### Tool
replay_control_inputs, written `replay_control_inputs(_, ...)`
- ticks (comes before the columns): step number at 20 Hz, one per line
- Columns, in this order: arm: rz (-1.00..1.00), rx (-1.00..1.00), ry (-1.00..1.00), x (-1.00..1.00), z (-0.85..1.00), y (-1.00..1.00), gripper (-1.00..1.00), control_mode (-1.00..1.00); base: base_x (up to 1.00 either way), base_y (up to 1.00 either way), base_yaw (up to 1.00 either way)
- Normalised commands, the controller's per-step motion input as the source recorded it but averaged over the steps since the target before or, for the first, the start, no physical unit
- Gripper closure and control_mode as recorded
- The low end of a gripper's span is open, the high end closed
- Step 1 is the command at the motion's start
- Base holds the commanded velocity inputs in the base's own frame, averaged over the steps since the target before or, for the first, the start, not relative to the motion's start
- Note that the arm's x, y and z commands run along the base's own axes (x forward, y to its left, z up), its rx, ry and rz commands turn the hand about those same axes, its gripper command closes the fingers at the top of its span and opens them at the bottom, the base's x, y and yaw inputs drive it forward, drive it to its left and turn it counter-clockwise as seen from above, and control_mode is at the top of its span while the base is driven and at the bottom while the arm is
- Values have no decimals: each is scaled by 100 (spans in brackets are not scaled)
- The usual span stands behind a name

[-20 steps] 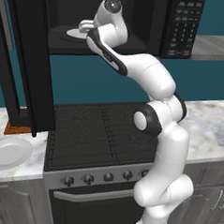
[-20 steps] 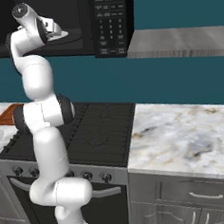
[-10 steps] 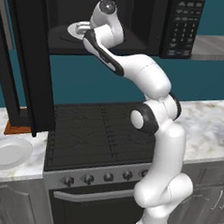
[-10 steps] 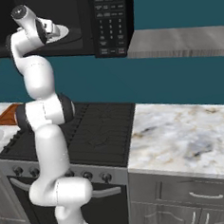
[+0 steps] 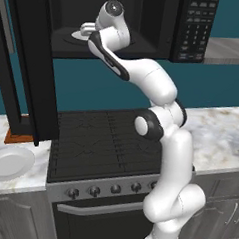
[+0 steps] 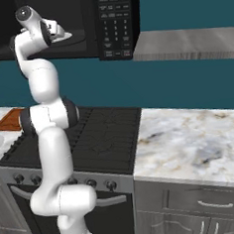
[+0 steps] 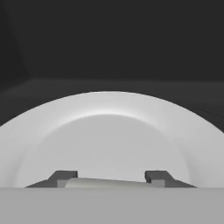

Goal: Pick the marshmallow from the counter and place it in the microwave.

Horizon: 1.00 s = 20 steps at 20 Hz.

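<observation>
- While the base views keep the same framing as half a second ago, the arm has moved a little: its wrist sits slightly lower and further into the microwave (image 5: 122, 26), and nothing else in the kitchen has shifted.
- The microwave is open, its tall door (image 5: 30, 61) swung out to the left; inside lies the white disc of a plate, spreading ahead of and beneath the fingertips (image 7: 63, 177).
- The gripper (image 7: 109, 180) hovers low over the near rim of that disc, its two dark tips held apart with a pale bar between them.
- That pale bar is the marshmallow (image 7: 109, 183), lying crosswise and touching both tips, so the fingers look clamped on it, still over the disc.
- The counter (image 6: 190, 143) lies well below the fingers, right of the black stove (image 5: 105, 140).
- A round white plate (image 5: 8, 162) rests on the counter left of the stove, beside a brown board (image 5: 20, 135).
</observation>
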Motion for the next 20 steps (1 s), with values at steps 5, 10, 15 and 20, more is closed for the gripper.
replay_control_inputs(5, 0, 0, 0, 12, 0, 0, -100, -100, 0, 0, 0)
replay_control_inputs(10, 0, 0, 0, 2, 0, 0, -100, -100, 0, 0, 0)
replay_control_inputs(15, 0, -4, -2, -1, -1, 8, -100, -100, 0, 0, 0)
replay_control_inputs(20, 0, -6, -8, -21, 0, 0, -100, -100, 0, 0, 0)
